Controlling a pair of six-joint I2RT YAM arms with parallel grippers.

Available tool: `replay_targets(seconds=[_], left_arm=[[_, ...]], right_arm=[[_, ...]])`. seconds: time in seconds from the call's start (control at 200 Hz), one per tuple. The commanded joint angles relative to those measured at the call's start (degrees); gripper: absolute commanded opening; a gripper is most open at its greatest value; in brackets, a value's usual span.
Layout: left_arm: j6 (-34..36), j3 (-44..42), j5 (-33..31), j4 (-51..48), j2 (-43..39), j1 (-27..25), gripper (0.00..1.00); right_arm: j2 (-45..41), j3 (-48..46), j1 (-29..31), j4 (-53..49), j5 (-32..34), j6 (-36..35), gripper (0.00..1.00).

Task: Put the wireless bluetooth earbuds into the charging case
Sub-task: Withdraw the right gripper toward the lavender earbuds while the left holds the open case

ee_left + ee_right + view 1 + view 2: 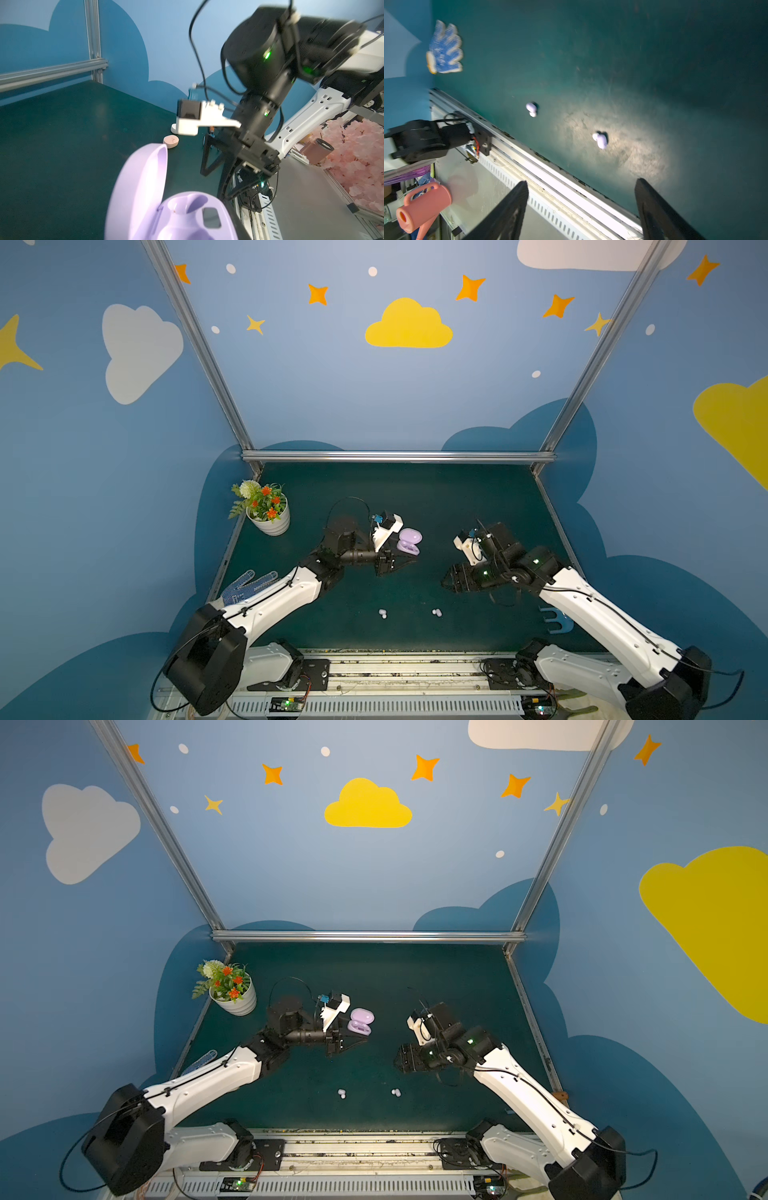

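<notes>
The charging case point(409, 542) point(360, 1022) is pale lavender and is held open above the green mat, left of the middle. My left gripper point(409, 559) is shut on its base. In the left wrist view the case point(178, 216) fills the lower part with both wells empty, and one black finger point(242, 233) lies along its side. Two pale lavender earbuds lie apart near the front edge, one point(382, 613) point(532, 109) on the left and one point(436, 612) point(600, 140) on the right. My right gripper point(446, 583) point(581, 181) hangs open and empty above the mat, behind the right earbud.
A white flower pot point(268, 510) stands at the back left. A blue glove point(245, 587) lies by the left edge and a blue hook point(557, 620) lies under my right arm. A closed pink case point(170, 142) sits further off. The metal rail point(550, 166) runs along the front.
</notes>
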Motion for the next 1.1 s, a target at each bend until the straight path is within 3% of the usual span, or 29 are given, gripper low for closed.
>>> replay_targets(seconds=[0.0, 0.335, 1.096], left_arm=[[-0.9, -1.6, -0.6, -1.5, -2.7, 0.2, 0.26], [-3.4, -6.1, -3.5, -4.0, -10.6, 0.2, 0.26], [-3.8, -8.9, -8.4, -6.4, -17.1, -1.3, 0.25]], right_arm=[[1.1, -3.3, 2.1, 5.2, 0.4, 6.1, 0.79], [8.3, -9.3, 8.0, 12.9, 1.8, 13.9, 0.79], [17.5, -11.7, 10.5, 21.3, 0.7, 17.3, 0.79]])
